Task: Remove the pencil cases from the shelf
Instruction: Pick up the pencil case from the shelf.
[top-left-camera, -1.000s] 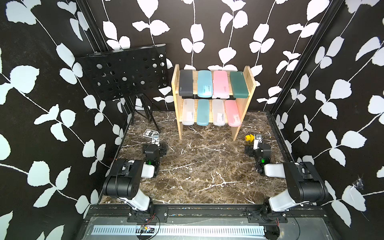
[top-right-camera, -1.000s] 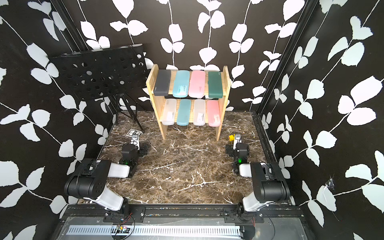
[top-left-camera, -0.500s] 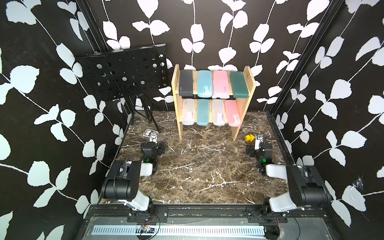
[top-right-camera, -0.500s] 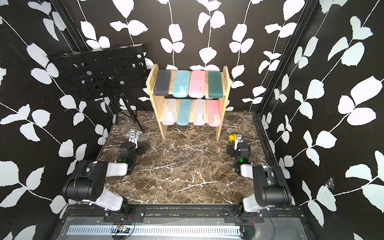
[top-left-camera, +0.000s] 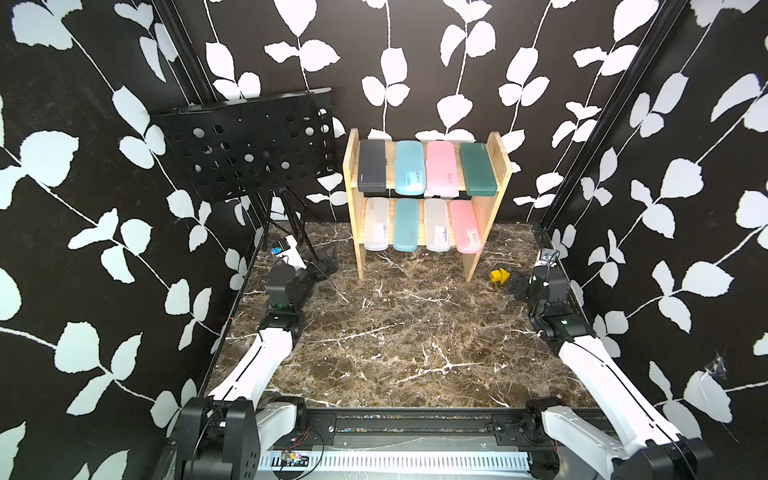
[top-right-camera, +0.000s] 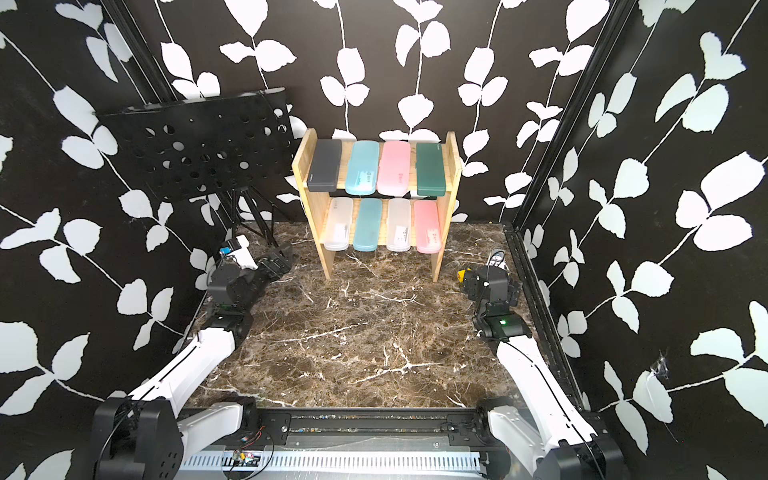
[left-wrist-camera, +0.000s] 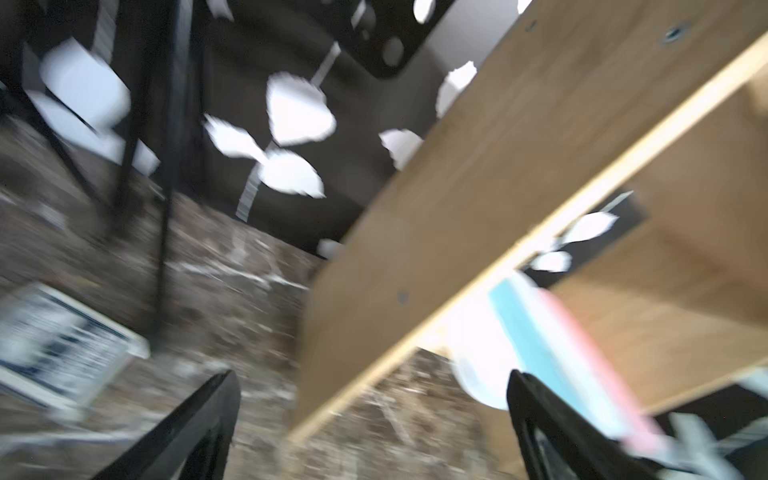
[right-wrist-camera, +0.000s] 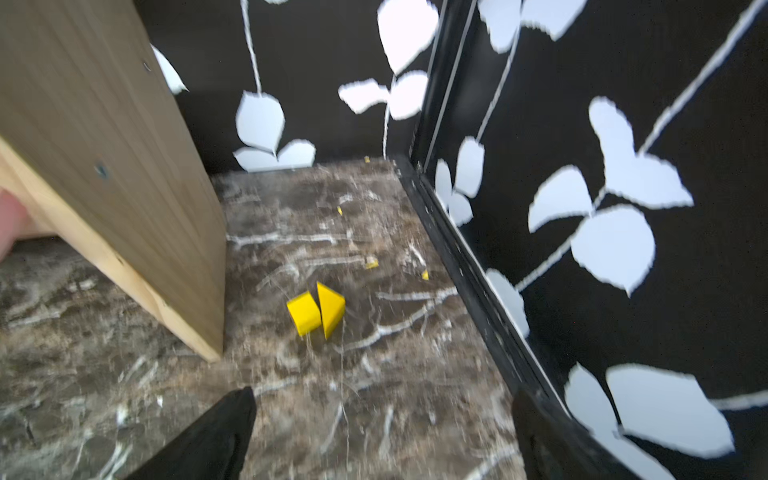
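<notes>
Both empty with jaws apart, the left end effector (top-left-camera: 323, 262) and the right end effector (top-left-camera: 516, 286) flank the shelf (top-left-camera: 498, 162). Its eight pencil cases (top-left-camera: 409, 168), four per tier, look light, stiff and slick. Best pinch one across its narrow width at the overhanging front end.

The shelf (top-left-camera: 498, 162) before me is pale bare wood, matt, with fine grain on its side panels. The pencil cases (top-left-camera: 409, 172) on it are smooth plastic, the clear ones frosted and cloudy, the coloured ones with a soft sheen. The tabletop (top-left-camera: 395, 332) looks like polished brown marble veined white, the music stand (top-left-camera: 257, 112) is matt black perforated metal, and my forearms (top-left-camera: 266, 357) wear glossy white plastic shells.
</notes>
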